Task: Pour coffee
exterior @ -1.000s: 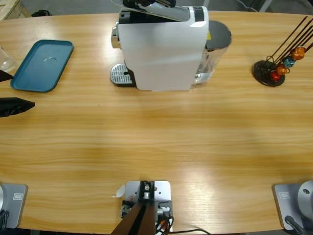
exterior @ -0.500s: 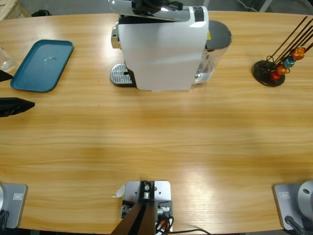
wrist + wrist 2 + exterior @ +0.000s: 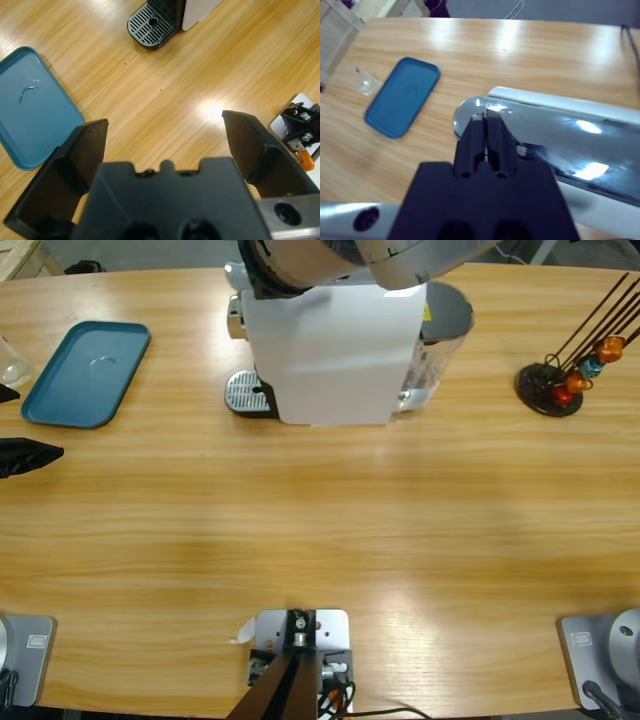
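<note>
Pale wood-grain tabletop (image 3: 330,530) runs the full width of the high view, with a white coffee machine (image 3: 330,350) standing at its far middle, a round perforated drip tray (image 3: 245,393) at its left foot and a dark-lidded water tank (image 3: 445,320) at its right. At the far left lies a blue tray (image 3: 85,375) with nothing in it, and just beyond it, at the edge of the view, stands a small clear glass tumbler (image 3: 12,362); whether it holds any coffee cannot be told from here or from the right wrist view, where it shows only as a faint clear shape. A black capsule stand (image 3: 550,388) with orange and blue capsules (image 3: 590,365) stands at the far right. The left gripper (image 3: 165,135) hangs above the tabletop with its jaws wide apart and nothing between them; its wrist view looks down on the blue tray and the drip tray. In the high view its black jaw tips show at the left edge. The right gripper (image 3: 486,135) has its jaws pressed together, resting on the silver lever (image 3: 560,145) on top of the machine, and its silver arm (image 3: 350,260) covers the machine's top in the high view
</note>
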